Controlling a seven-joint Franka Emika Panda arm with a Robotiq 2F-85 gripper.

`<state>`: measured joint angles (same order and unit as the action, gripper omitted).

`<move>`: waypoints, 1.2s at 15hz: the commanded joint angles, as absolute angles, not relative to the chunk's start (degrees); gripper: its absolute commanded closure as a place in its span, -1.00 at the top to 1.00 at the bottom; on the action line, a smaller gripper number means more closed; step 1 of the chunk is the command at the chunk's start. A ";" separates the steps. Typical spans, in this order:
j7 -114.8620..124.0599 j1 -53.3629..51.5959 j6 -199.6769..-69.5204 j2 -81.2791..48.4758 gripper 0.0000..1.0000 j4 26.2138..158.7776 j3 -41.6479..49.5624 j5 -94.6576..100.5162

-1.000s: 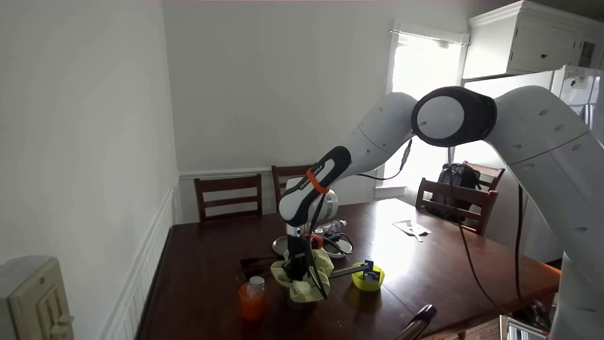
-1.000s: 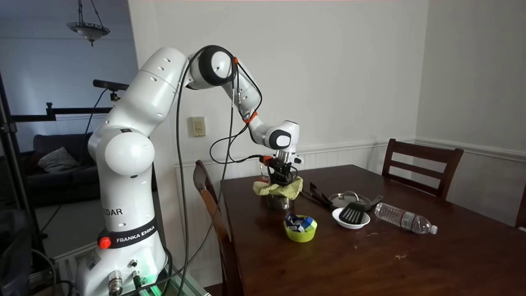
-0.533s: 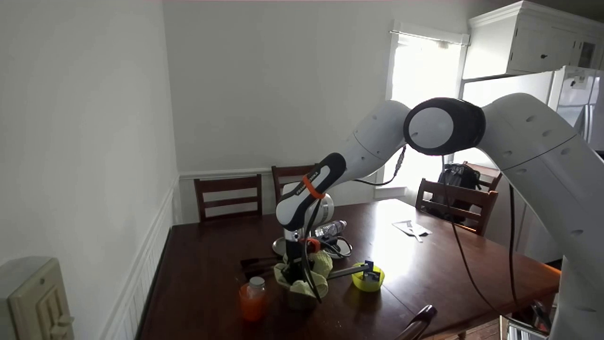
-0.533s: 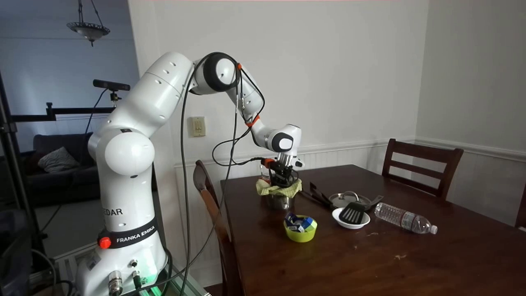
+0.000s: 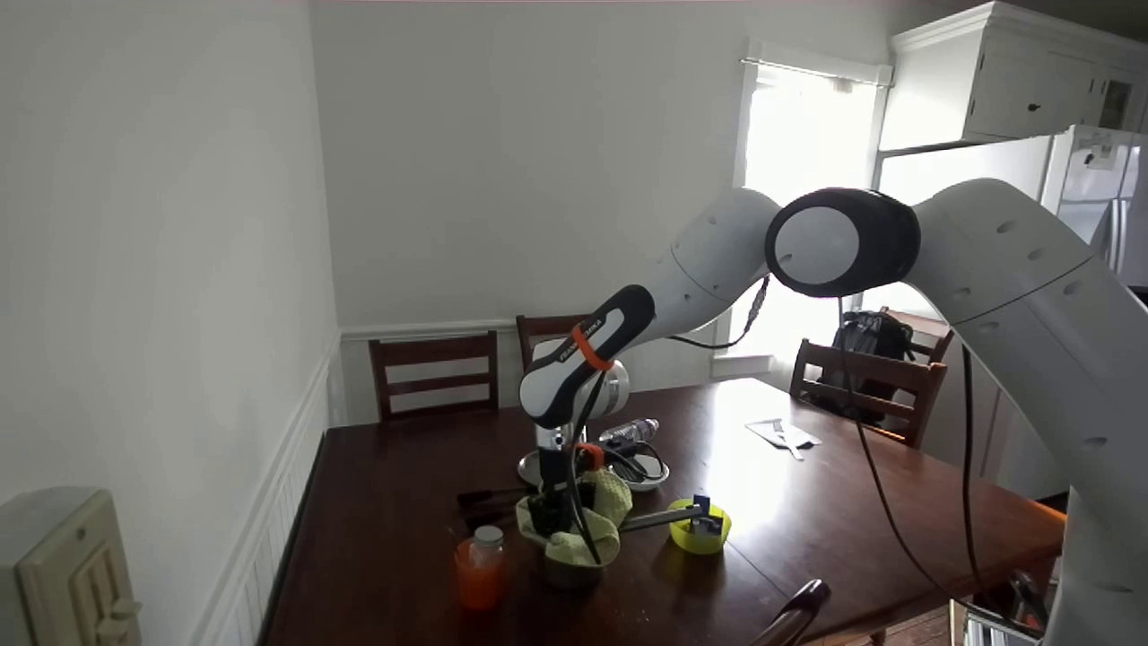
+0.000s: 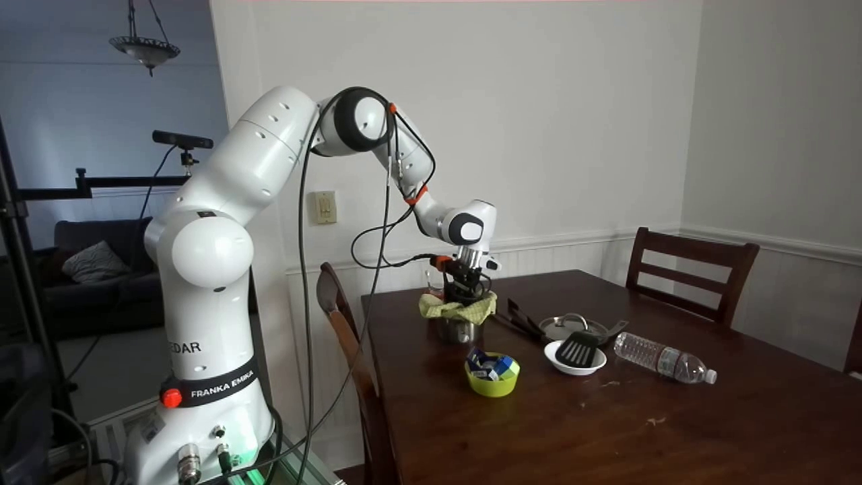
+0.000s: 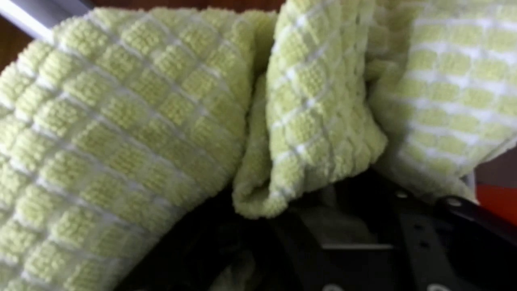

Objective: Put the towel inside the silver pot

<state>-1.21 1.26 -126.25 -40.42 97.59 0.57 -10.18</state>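
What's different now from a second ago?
The arm's elbow dipped, and the claw moved slightly away from the base. More of the silver pot shows below the towel in an exterior view. The claw is opening. Bowl and bottle stayed put.

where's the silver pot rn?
In an exterior view, the silver pot stands toward the left of the wooden table, its rim hidden by the yellow-checked towel, just behind the lime-green bowl.

The round black band (image 6: 212, 387) says "FRANKA EMIKA"; the big white robot arm (image 6: 207, 310) says "EDAR"; its black cover (image 5: 635, 307) says "FRANKA".
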 commanded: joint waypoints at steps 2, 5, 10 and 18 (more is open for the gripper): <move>0.07 1.15 -124.47 -33.29 0.81 99.92 1.11 -7.56; 0.26 1.02 -123.74 -29.31 1.00 100.80 1.27 -6.57; -0.58 1.43 -121.71 -24.98 1.00 102.15 1.12 -6.08; -31.46 19.22 -122.62 -23.16 1.00 106.36 -7.28 -19.45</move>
